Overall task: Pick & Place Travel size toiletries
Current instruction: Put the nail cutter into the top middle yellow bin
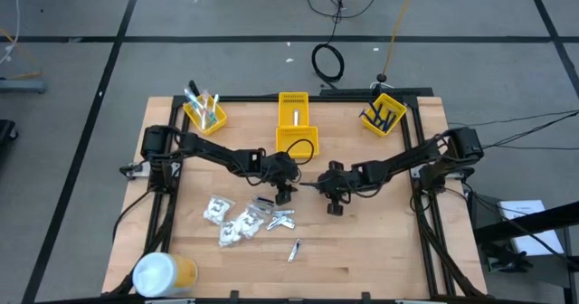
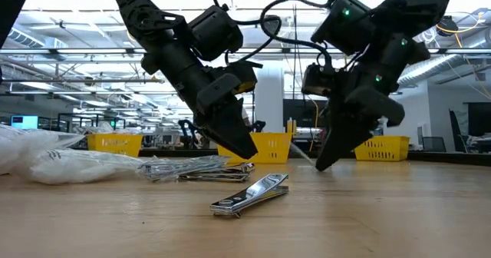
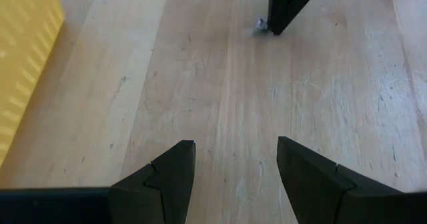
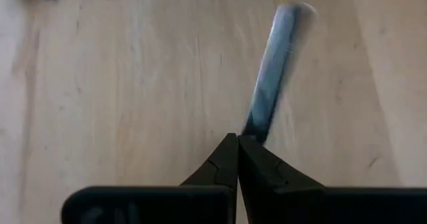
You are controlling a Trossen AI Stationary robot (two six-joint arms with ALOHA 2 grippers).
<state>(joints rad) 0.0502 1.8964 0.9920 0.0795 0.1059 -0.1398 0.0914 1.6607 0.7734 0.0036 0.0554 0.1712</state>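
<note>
High view: the desk (image 1: 380, 250) has three yellow bins (image 1: 294, 123) along the top, already holding a few items. A pile of packets (image 1: 237, 218) and nail clippers remains at lower-left centre, so plenty left. The left gripper (image 1: 288, 194) hovers with fingers apart and empty. The right gripper (image 1: 334, 200), at centre, is clamped on a nail clipper (image 4: 272, 77). The big cylinder (image 1: 165, 272) sits bottom left, out of the way.

We see both arms reach inward over the middle, wrists angled down: the left gripper (image 1: 286, 190) with jaws apart, the right gripper (image 1: 333, 204) pinched shut.
</note>
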